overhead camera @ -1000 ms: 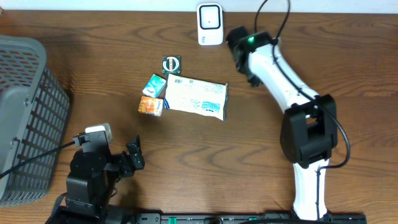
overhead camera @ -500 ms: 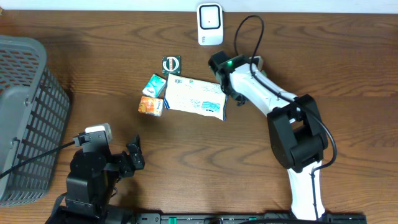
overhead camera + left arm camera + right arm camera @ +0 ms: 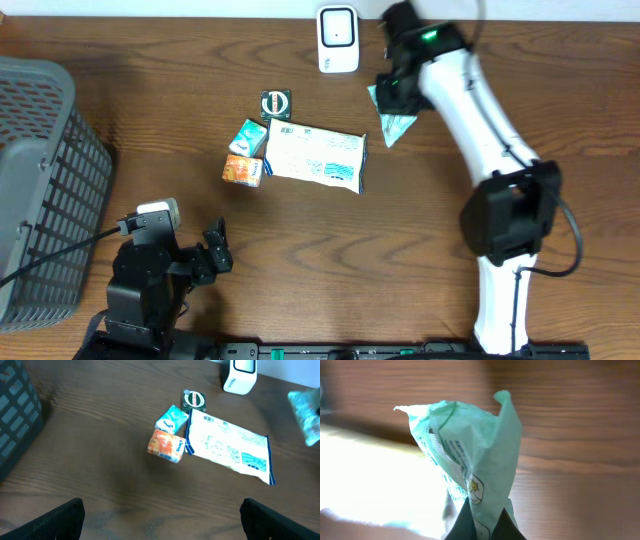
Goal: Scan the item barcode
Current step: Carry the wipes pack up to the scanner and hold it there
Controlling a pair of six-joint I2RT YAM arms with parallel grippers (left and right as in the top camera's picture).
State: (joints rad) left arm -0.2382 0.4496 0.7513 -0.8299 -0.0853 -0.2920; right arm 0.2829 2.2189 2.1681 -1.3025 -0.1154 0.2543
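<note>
Overhead view, right gripper (image 3: 393,97) clamped shut on one end of a mint-green packet (image 3: 400,126), packet just right of the white scanner (image 3: 338,38), left gripper (image 3: 216,250) spread wide, holding nothing, well apart from the packet

A pale green crinkled plastic packet (image 3: 398,122), pinched at one end, is held upper right of centre, near the white box-shaped scanner (image 3: 338,38) at top centre.

Mint-green packet (image 3: 470,460) held in the air; blue-edged white pouch (image 3: 315,157), orange carton (image 3: 242,170) on brown wood-grain table (image 3: 400,230)
</note>
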